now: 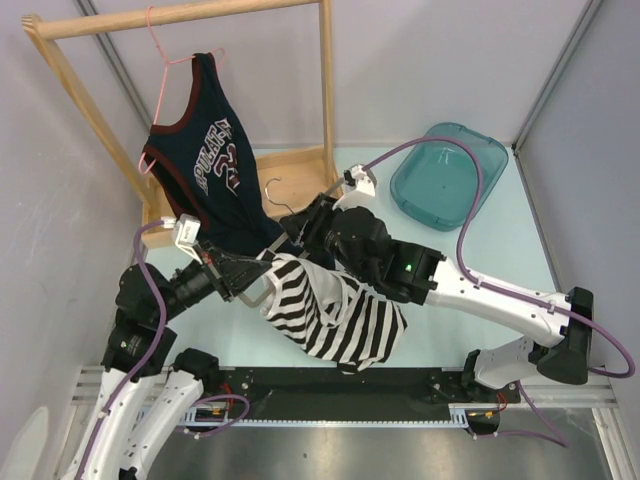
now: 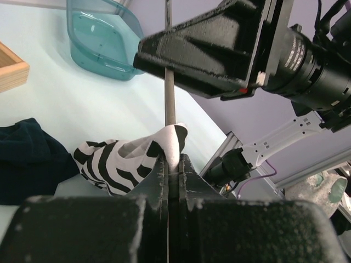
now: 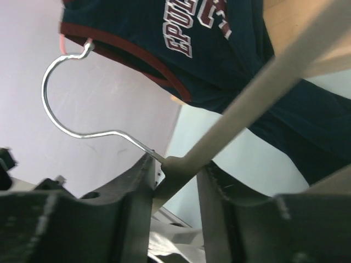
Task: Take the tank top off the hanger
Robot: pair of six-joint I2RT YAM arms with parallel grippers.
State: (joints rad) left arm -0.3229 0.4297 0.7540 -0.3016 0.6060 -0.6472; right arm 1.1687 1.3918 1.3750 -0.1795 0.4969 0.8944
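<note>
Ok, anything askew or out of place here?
The navy jersey with maroon trim hangs lopsided on a tilted thin pink hanger on the wooden rack, its hem slumped on the pale table. The black-and-white striped tank top on the beige hanger held by the left gripper looks as expected.

Wooden clothes rack with a hanging jersey on a pale table, a teal bin off to one side.

The rack (image 1: pixel 180 17) is light wood, with a flat base, slanted side posts and a round top bar, and it stands at the far left of the pale blue-green table (image 1: pixel 500 250) against lilac-grey walls. A thin pink hanger (image 1: pixel 157 40) hooks over the rack's top bar a little left of its middle. From it hangs a sleeveless navy jersey (image 1: pixel 205 150) with dark red trim and white-edged red lettering; its lower hem spills forward off the rack's base onto the table. To the right of the rack, well apart, sits a translucent teal bin (image 1: pixel 450 175) with rounded corners.
</note>
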